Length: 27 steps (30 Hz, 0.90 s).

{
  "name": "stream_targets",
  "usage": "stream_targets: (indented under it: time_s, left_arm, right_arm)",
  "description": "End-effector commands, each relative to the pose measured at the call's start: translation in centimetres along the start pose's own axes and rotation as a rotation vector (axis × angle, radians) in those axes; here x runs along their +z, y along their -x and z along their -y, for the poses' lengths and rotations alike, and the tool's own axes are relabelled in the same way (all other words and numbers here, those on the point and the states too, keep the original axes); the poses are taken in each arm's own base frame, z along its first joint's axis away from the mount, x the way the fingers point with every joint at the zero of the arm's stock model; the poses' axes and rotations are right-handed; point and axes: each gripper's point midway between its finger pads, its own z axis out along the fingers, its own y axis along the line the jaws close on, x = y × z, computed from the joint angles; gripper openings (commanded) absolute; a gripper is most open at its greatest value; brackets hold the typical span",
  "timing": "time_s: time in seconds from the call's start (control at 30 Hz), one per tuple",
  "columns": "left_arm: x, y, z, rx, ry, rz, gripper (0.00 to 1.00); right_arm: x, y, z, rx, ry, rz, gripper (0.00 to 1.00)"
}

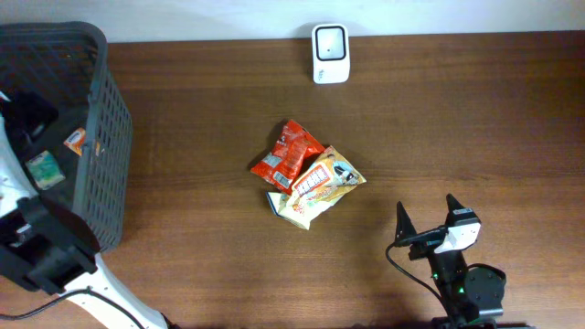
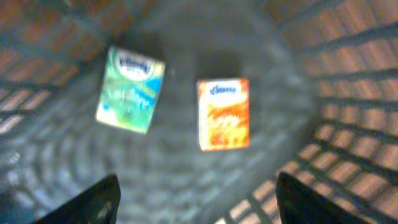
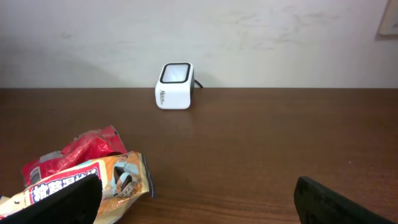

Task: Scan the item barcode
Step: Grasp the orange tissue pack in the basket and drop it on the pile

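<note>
The white barcode scanner (image 1: 330, 53) stands at the table's far edge, also in the right wrist view (image 3: 175, 86). Mid-table lie a red snack packet (image 1: 288, 153) and a yellow one (image 1: 322, 181) overlapping it. My left gripper (image 2: 197, 182) hangs open inside the dark basket (image 1: 105, 137), above a green tissue pack (image 2: 130, 90) and an orange tissue pack (image 2: 223, 113); nothing sits between its fingers. My right gripper (image 1: 427, 212) stands open well above the table at the front right, empty, facing the scanner, with the yellow packet (image 3: 93, 180) by its left finger.
The basket's mesh walls (image 2: 348, 124) surround the left gripper closely. A third pale packet edge (image 1: 274, 203) peeks from under the yellow one. Bare brown tabletop (image 1: 439, 119) lies between the packets, the scanner and the right arm.
</note>
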Motion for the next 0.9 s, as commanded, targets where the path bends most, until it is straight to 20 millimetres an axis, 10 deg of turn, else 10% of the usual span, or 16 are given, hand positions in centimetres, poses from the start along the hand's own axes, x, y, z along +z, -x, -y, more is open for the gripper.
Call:
stream_targets:
  time_s: [0.0, 0.27, 0.47, 0.7, 0.87]
  left_arm:
    - [3.8, -1.8, 0.5, 0.091, -0.062, -0.056, 0.76]
    - [11.2, -4.6, 1.6, 0.104, -0.173, -0.055, 0.76]
    - [12.4, -2.9, 2.3, 0.113, -0.202, 0.042, 0.68]
    - [14.1, -3.2, 2.2, 0.112, -0.199, 0.03, 0.0]
    - [11.7, -1.7, 2.7, 0.114, -0.208, 0.064, 0.0]
  right_arm:
    - [0.0, -0.3, -0.2, -0.008, 0.008, -0.006, 0.98]
    - [0.0, -0.3, -0.2, -0.008, 0.008, -0.006, 0.98]
    - [0.0, -0.3, -0.2, -0.007, 0.008, -0.005, 0.98]
    - [0.0, -0.3, -0.2, -0.007, 0.008, -0.005, 0.99]
    - [0.0, -0.3, -0.2, -0.008, 0.008, -0.005, 0.98]
